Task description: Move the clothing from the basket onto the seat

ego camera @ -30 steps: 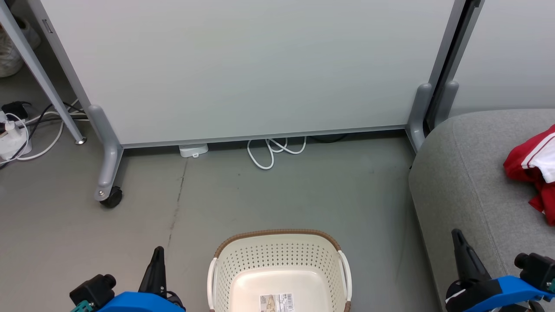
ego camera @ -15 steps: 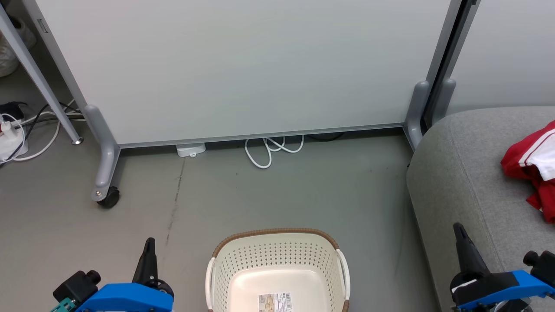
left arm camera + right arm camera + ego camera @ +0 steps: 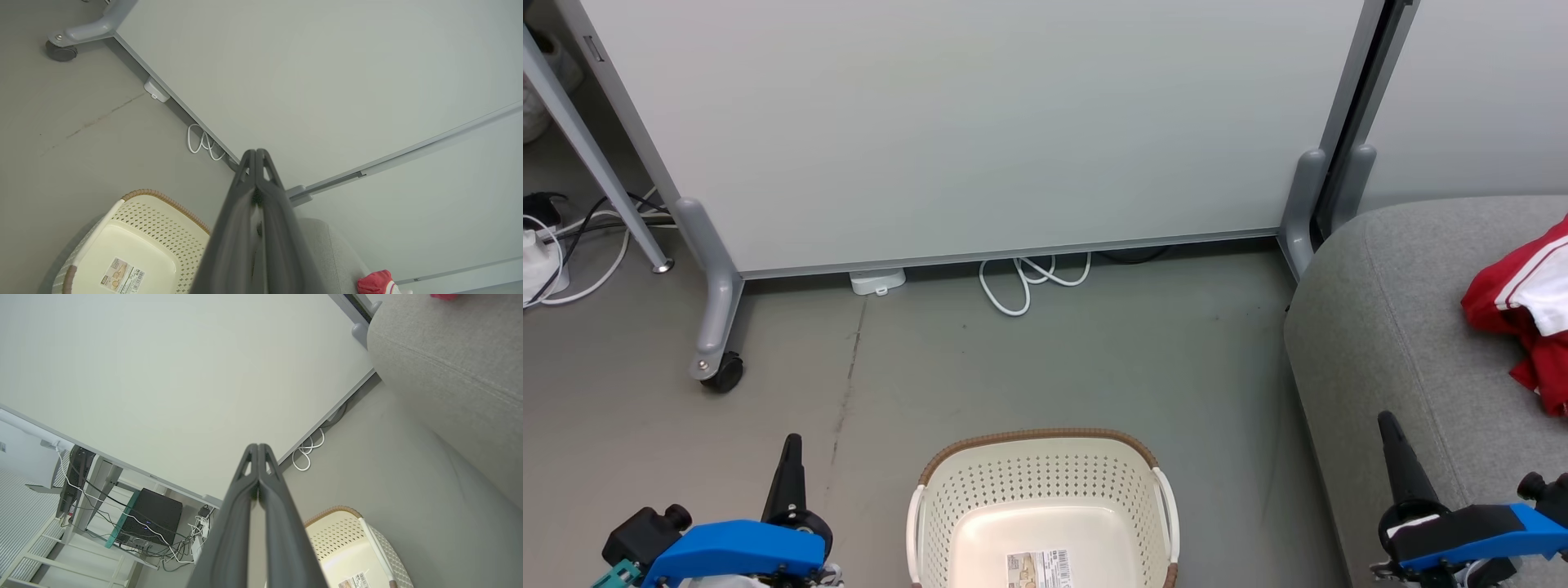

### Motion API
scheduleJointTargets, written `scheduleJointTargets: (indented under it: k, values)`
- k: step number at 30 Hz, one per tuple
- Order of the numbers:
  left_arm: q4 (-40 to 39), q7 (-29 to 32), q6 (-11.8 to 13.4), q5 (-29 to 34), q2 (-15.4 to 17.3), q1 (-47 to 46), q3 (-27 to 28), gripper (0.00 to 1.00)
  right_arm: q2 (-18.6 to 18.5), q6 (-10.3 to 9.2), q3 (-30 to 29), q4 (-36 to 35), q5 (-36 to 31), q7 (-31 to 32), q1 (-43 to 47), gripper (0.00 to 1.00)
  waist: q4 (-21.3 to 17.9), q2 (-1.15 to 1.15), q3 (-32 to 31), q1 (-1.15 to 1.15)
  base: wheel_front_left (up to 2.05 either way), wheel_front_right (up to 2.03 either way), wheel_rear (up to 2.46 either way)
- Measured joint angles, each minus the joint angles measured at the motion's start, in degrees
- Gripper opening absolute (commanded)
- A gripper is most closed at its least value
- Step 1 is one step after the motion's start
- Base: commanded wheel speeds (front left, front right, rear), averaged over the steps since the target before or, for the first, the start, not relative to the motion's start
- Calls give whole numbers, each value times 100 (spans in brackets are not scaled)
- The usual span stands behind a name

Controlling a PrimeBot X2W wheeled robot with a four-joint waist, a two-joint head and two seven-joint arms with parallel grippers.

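My left gripper point(image 3: 791, 447) has its two dark fingers pressed together tip to tip and grips nothing; it sits low at the near left, above the grey floor point(image 3: 1094, 359). My right gripper point(image 3: 1390, 425) is closed the same way on nothing, at the near right by the seat point(image 3: 1388, 327). Between them, close to me on the floor, stands the basket point(image 3: 1045, 474), its cream base showing a label point(image 3: 1039, 567). The clothing point(image 3: 1515, 302), red with white stripes, lies bunched on the seat at the far right, well apart from the basket and partly out of view. Beyond the basket a pale partition panel point(image 3: 980, 122) stands on a grey foot with a caster point(image 3: 725, 373), and a white cable point(image 3: 1017, 290) lies looped at its lower edge.
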Motion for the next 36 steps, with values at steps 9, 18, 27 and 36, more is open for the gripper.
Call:
scheduleJointTargets:
  k: [9, 18, 27, 36]
  values:
    - [-107, 156, 0, -480, -19, -27, 109, 0, -1, 0, -4, 19, 620, 75, -58, 0, -28, 0, 13, 0, 0, 0, 0]
    - [-203, 282, 0, -923, -33, -60, 224, 0, -2, 0, -5, 35, 1174, 153, -123, 0, -57, 0, 27, 0, 0, 0, 0]
    - [-291, 412, 0, -1341, -53, -105, 331, 0, -4, 0, -8, 52, 1688, 213, -180, 0, -85, 0, 41, 0, 0, 0, 0]
    - [-380, 528, 0, -1725, -64, -141, 421, 0, -5, 0, -11, 68, 2159, 288, -230, 0, -113, 0, 54, 0, 0, 0, 0]
